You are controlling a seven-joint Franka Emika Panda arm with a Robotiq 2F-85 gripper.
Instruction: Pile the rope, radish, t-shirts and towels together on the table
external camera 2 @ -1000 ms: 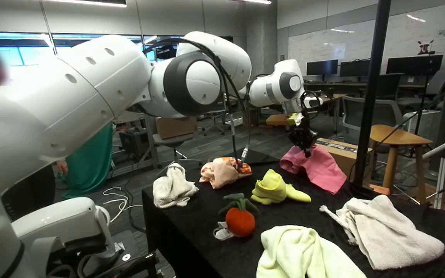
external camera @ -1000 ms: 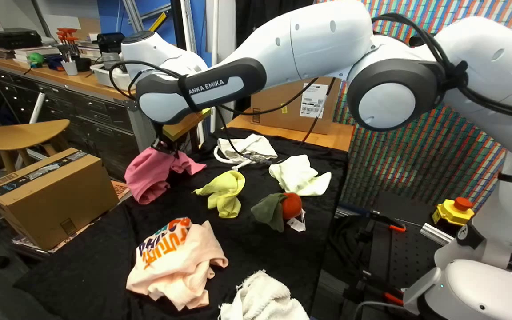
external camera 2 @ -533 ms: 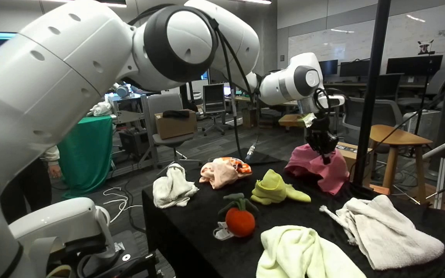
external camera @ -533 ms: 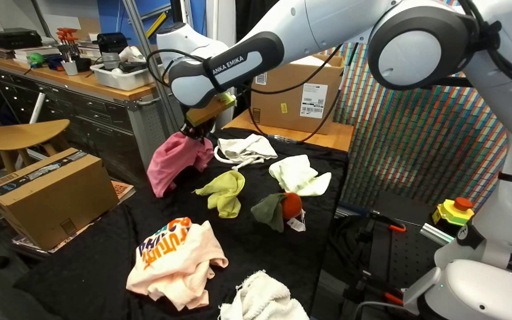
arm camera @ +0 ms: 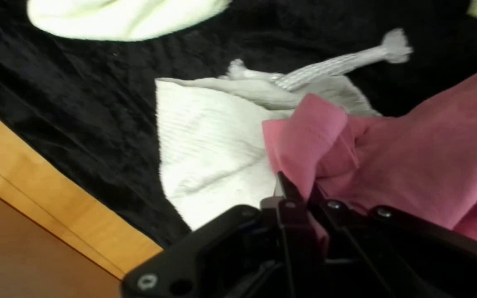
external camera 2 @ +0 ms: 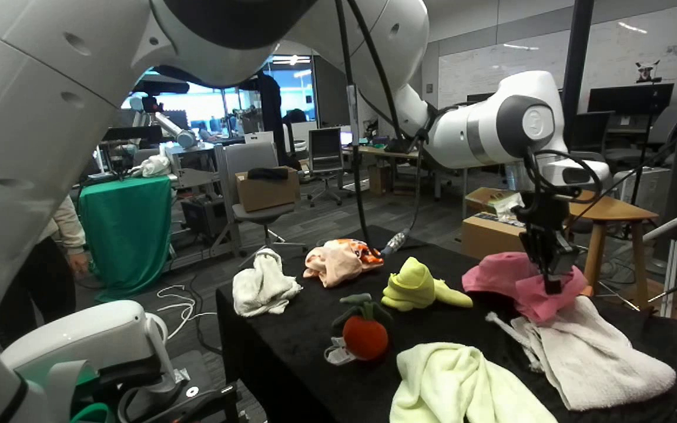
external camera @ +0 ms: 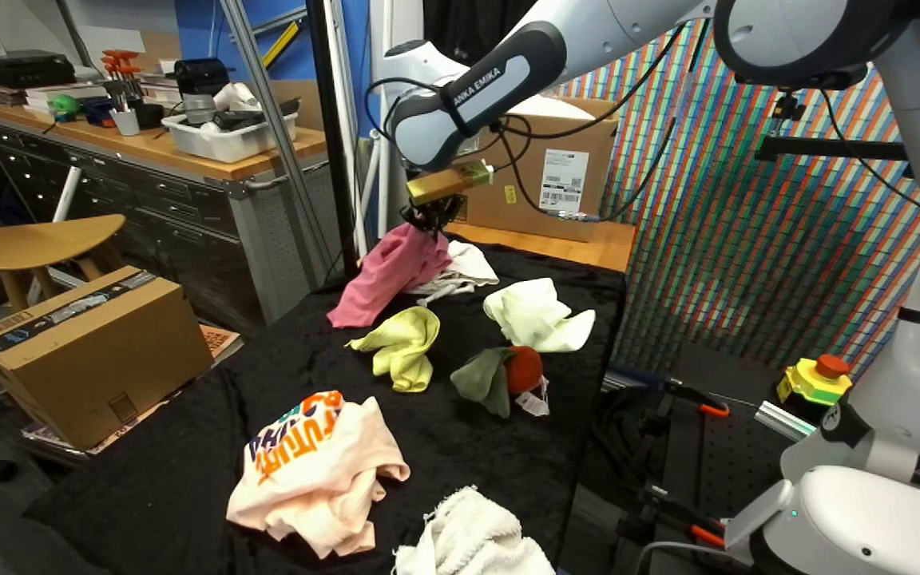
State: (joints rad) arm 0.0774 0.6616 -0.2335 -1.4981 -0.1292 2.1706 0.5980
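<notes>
My gripper (arm camera: 299, 188) is shut on the pink t-shirt (arm camera: 408, 165), which hangs from it partly over a white towel (arm camera: 209, 145) and trails to the black table (external camera: 164, 487). Out from that towel's edge pokes the knotted white rope (arm camera: 329, 66); the rest of it is covered. Nearby lie a pale green towel (external camera: 536, 315) and a yellow-green towel (external camera: 404, 347). The red radish (external camera 2: 365, 338) with dark green leaves rests on the table. Closer to the camera in an exterior view are the cream t-shirt with orange print (external camera: 316, 475) and another white towel (external camera: 472, 543).
A cardboard box (external camera: 93, 351) stands beside the table, near a wooden stool (external camera: 37, 239). Behind the table's far edge is a wooden surface with a large box (external camera: 540, 176). A dark upright pole (external camera 2: 576, 53) rises near the arm's wrist.
The gripper has carried the pink t-shirt across the far part of the table, and it now overlaps the white towel by the rope. The other cloths and the radish have stayed put.
</notes>
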